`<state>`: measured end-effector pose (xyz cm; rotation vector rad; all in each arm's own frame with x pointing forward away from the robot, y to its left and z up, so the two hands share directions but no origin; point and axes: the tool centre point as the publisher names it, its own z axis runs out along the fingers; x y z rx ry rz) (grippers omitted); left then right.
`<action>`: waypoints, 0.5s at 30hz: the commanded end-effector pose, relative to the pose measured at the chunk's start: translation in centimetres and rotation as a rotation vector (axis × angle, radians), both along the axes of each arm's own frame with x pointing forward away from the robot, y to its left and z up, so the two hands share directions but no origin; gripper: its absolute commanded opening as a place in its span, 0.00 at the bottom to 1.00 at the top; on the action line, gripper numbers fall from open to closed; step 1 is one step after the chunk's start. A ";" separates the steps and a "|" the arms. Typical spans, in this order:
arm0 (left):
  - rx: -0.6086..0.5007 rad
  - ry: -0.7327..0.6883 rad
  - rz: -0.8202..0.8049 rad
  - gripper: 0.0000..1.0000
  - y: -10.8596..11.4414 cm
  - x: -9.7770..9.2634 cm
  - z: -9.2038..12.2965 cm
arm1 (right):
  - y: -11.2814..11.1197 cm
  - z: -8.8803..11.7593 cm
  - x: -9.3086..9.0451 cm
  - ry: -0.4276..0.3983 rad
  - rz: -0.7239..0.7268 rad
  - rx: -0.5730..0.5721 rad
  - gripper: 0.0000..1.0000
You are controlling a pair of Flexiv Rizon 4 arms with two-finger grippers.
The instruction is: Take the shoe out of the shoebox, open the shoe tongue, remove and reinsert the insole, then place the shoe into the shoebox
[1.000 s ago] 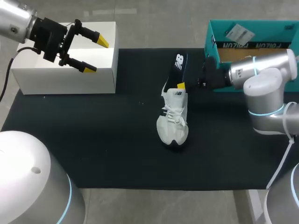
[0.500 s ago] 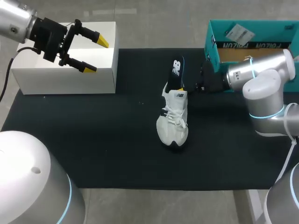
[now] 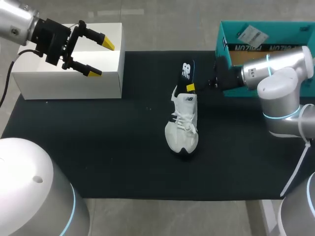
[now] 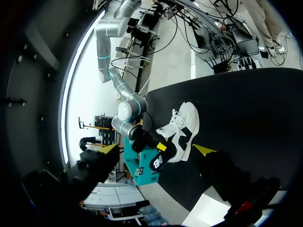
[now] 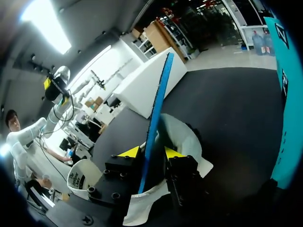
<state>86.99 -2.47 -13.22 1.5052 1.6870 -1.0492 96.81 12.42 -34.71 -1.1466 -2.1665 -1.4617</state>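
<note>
The black-covered desk carries everything. The white box lies directly under the left tool. The teal shoebox sits just behind the right tool, open side up. That probably keeps it within short reach for when the shoe goes back in.

The white shoe stands upright on its sole right under the right tool, out of the shoebox and well apart from the left tool. Its heel is nearest the right tool and its toe points away. The mouth of the shoe is therefore exposed to the fingers, which suits work on the insole.

The dark insole stands on edge between the right tool's fingers, with its lower end down in the shoe's mouth. The right tool grips it from both sides near the heel, one yellow tip on each face. Holding it edge-on likely lets it slide through the narrow opening, though I cannot tell whether it is going in or coming out.

The left tool hangs with its fingers spread and holds nothing. It seems parked clear of the work.
</note>
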 end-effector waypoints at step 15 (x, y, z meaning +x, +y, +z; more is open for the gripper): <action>0.003 0.000 -0.002 1.00 0.0 0.1 0.0 | 1.3 -2.0 -1.0 0.069 0.009 0.005 0.00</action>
